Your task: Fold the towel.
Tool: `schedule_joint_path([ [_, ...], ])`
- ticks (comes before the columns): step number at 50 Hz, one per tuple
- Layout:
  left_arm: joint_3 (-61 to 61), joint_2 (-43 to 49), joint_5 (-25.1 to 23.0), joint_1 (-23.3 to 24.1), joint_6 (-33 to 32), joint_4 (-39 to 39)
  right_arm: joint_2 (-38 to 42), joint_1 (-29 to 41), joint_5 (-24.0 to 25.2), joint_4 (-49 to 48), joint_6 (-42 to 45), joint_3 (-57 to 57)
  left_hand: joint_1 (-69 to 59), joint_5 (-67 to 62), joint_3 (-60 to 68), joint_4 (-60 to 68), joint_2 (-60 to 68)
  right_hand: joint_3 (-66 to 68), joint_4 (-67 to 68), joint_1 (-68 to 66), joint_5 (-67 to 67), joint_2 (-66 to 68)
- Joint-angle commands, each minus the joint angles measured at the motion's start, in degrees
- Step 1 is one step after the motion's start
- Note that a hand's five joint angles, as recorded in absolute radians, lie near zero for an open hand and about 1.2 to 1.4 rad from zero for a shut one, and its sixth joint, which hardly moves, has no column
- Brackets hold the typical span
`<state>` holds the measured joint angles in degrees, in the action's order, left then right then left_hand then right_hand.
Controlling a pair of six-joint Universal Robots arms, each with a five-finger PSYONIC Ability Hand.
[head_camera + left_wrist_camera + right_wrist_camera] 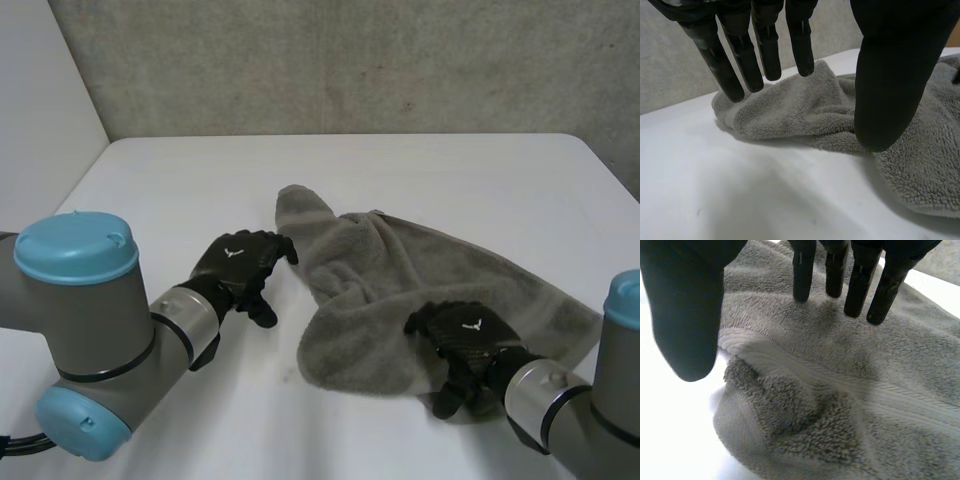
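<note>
Head view: a grey towel (pixel 420 290) lies rumpled on a white table (pixel 200 180), with an open hand at each end.

The table is plain matte white with a rounded far corner, set against a rough, speckled grey wall (pixel 350 60); a smooth pale panel (pixel 40 90) closes off the left side. The towel sits right of centre, one narrow corner reaching toward the wall and its near part bunched into a loose flap. The left hand (pixel 238 265) is just beside that narrow corner; in the left wrist view its fingers (pixel 740 65) are straight, the thumb held wide, gripping nothing. The right hand (pixel 462 335) is over the towel's near edge; in the right wrist view its fingers (pixel 855 285) are straight above the pile, thumb apart, nothing grasped, with a turned-over fold and woven band under the palm.
</note>
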<state>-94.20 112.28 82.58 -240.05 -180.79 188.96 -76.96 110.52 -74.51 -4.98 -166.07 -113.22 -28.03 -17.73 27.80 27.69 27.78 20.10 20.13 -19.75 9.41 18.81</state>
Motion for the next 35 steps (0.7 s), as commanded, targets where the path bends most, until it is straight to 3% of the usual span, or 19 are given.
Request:
schedule_joint_path([
  [1, 0.0, -0.6, 0.0, 0.0, 0.1, -0.1, 1.1, 0.4, 0.2, -6.6, 0.0, -1.7, -2.4, -2.7, 2.6, 2.7, 2.6, 12.5, 12.5, -12.9, 13.2, 13.8],
  [17, -0.8, -1.1, 0.1, 0.7, 0.0, -0.1, 5.2, 2.1, -0.1, -8.4, 0.3, -1.1, 1.8, 1.5, -1.6, -1.5, -1.6, 18.9, 18.9, -19.3, 19.6, 20.2],
  [19, -0.8, -1.1, 0.1, 0.7, 0.1, -0.1, 5.0, 1.9, -0.2, -10.2, 0.2, -1.1, 1.8, 1.5, -1.6, -1.5, -1.6, 53.5, 53.5, -53.9, 54.2, 54.8],
  [21, -0.9, -1.1, 0.0, 0.8, 0.1, -0.1, 4.6, 1.7, -0.4, -12.1, 0.3, -1.0, 2.0, 1.7, -1.8, -1.7, -1.8, 59.8, 59.8, -60.2, 60.5, 61.1],
  [29, -0.9, -1.3, 0.1, 1.1, 0.5, -0.2, -6.4, 1.6, -0.6, -14.1, 0.2, 3.1, 3.0, 2.7, -2.8, -2.7, -2.8, 59.9, 59.9, -60.3, 60.6, 61.2],
  [35, -0.2, -0.7, 0.5, 2.3, 1.3, 0.3, -11.3, 2.2, -0.4, -6.2, 0.4, 9.6, 9.7, 9.4, -9.5, -9.4, -9.5, 59.9, 59.9, -60.3, 60.6, 61.2],
])
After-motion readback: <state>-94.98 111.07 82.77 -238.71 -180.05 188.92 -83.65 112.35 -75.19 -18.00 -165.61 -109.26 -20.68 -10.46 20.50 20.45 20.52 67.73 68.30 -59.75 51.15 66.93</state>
